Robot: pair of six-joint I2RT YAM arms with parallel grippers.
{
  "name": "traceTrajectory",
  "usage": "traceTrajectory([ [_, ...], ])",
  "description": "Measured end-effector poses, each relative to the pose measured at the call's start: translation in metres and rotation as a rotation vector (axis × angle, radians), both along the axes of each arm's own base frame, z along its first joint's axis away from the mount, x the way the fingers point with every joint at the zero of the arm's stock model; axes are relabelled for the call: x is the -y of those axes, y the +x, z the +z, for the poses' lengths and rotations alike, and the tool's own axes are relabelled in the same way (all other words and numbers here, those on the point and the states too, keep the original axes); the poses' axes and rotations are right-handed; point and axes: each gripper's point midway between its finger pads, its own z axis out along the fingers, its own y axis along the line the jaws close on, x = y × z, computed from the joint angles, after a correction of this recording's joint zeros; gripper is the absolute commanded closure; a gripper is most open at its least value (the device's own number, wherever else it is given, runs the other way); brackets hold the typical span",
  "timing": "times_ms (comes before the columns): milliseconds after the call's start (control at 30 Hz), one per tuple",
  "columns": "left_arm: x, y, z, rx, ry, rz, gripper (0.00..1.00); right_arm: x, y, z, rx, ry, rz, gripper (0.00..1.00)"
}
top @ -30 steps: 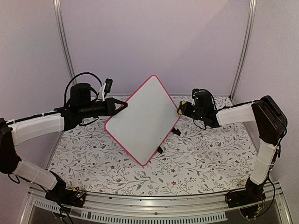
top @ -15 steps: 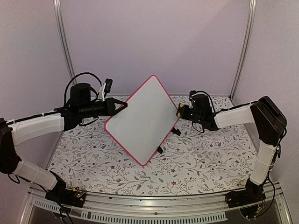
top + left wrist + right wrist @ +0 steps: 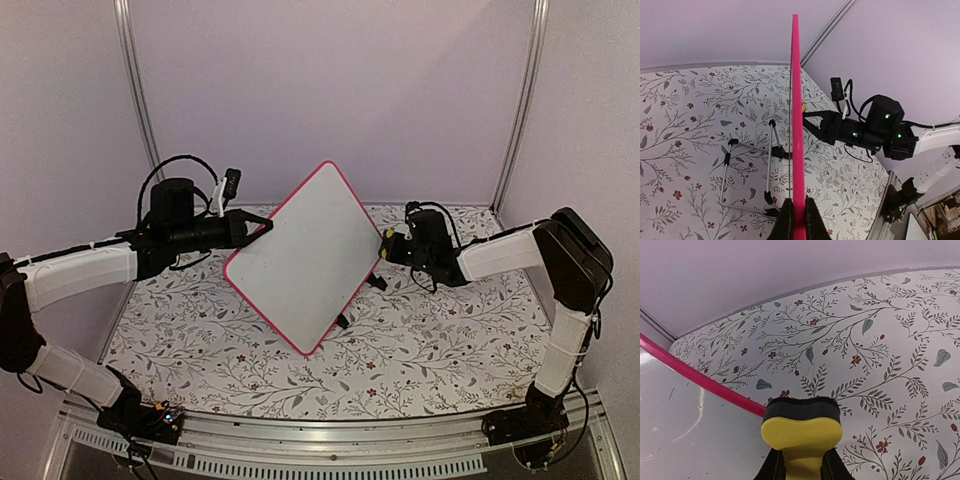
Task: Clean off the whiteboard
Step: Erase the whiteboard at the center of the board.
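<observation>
At frame centre, the left gripper clamps the whiteboard; the right gripper, pinching the eraser, sits at its right edge, so wiping inward seems next.

The whiteboard is held corner-down over the middle of the worktop, tilted, and splits the space in two. The left gripper clamps its upper left edge, so that arm bars the left rear. The right gripper, closed around a yellow eraser, sits right at the board's right corner, its arm lying across the right rear. Behind the board a wire stand and black clip feet jut out, blocking any pass close along the lower right edge. The near strip of worktop in front of the board is open from side to side. The back wall closes the far side.
</observation>
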Motion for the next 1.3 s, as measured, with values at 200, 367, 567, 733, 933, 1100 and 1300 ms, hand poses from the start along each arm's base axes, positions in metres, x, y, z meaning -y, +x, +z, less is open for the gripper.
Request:
traceTrajectory([
  [200, 0.000, 0.000, 0.000, 0.000, 0.000, 0.000, 1.00, 0.000, 0.006, 0.008, 0.008, -0.008, -0.024, 0.99],
  [367, 0.000, 0.000, 0.000, 0.001, -0.001, -0.003, 1.00, 0.004, 0.015, 0.021, 0.037, -0.015, -0.068, 0.99],
  [567, 0.000, 0.000, 0.001, 0.002, -0.002, -0.004, 1.00, 0.005, 0.017, 0.022, 0.039, -0.024, -0.079, 0.99],
  [733, 0.000, 0.000, 0.000, -0.001, -0.003, -0.001, 1.00, 0.003, 0.015, 0.018, 0.036, -0.035, -0.081, 0.99],
  [933, 0.000, 0.000, 0.000, -0.002, -0.003, 0.000, 1.00, 0.003, 0.009, 0.008, 0.022, -0.054, -0.082, 0.99],
  [1100, 0.000, 0.000, 0.000, -0.005, -0.004, 0.002, 1.00, 0.005, 0.010, 0.006, 0.021, -0.061, -0.092, 0.99],
  [1300, 0.000, 0.000, 0.000, -0.005, -0.004, 0.002, 1.00, 0.005, 0.010, 0.006, 0.021, -0.063, -0.091, 0.99],
])
